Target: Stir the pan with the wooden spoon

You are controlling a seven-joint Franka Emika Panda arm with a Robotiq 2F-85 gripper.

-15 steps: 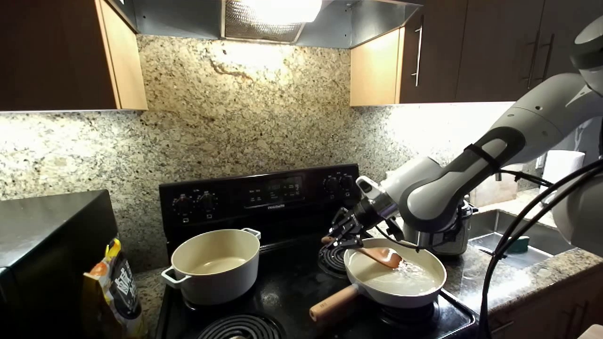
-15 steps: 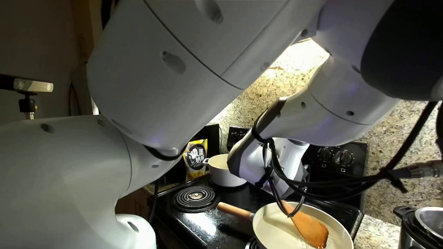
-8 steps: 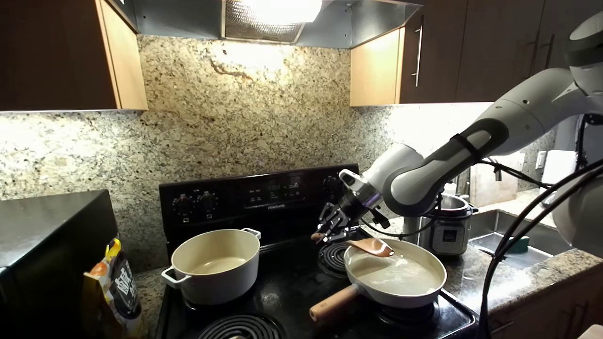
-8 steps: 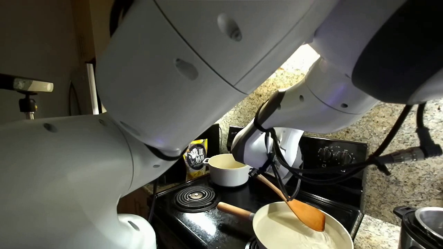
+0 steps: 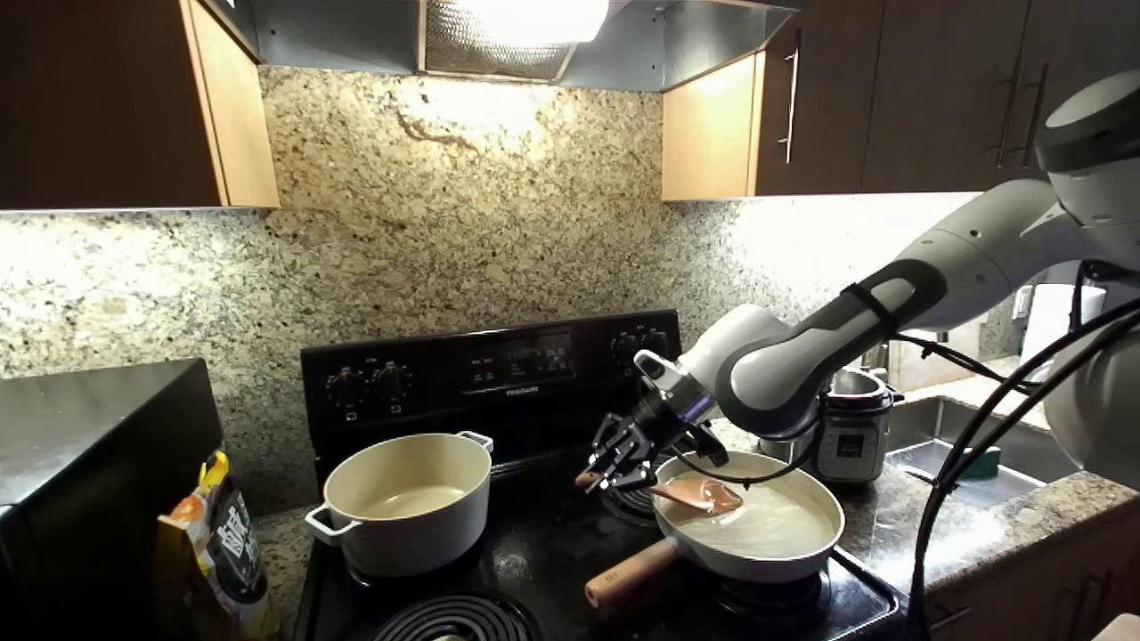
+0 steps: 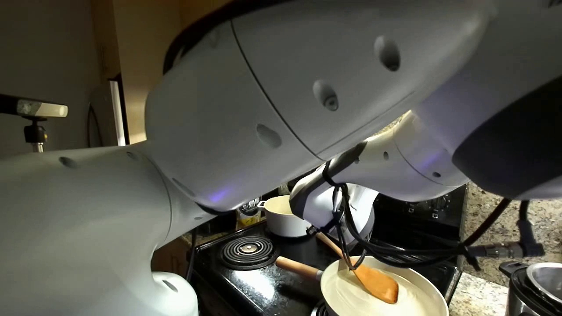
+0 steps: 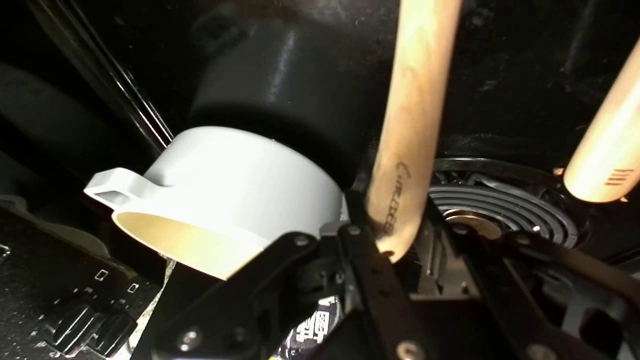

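Note:
The cream-white pan (image 5: 757, 567) stands on a burner with pale liquid in it; it also shows in an exterior view (image 6: 337, 292). Its wooden handle (image 5: 632, 572) points toward the stove's middle and shows at the right of the wrist view (image 7: 612, 135). My gripper (image 5: 616, 481) is left of the pan's rim, shut on the wooden spoon (image 5: 704, 496) near its handle end. The spoon slants over the rim, its head low inside the pan (image 6: 376, 284), seemingly touching the liquid. In the wrist view the handle (image 7: 415, 100) sits between the fingers of my gripper (image 7: 395, 212).
A deeper cream two-handled pot (image 5: 436, 534) stands left of the gripper and also shows in the wrist view (image 7: 260, 185). A steel cooker (image 5: 850, 450) stands behind the pan. A snack bag (image 5: 230, 552) is at the far left. A cable loop (image 6: 349, 259) hangs above the pan.
The spoon head rose out of the liquid toward the rim, then came down again. Gripper and spoon have shifted toward the two-handled pot, the head now nearer the pan's handle side.

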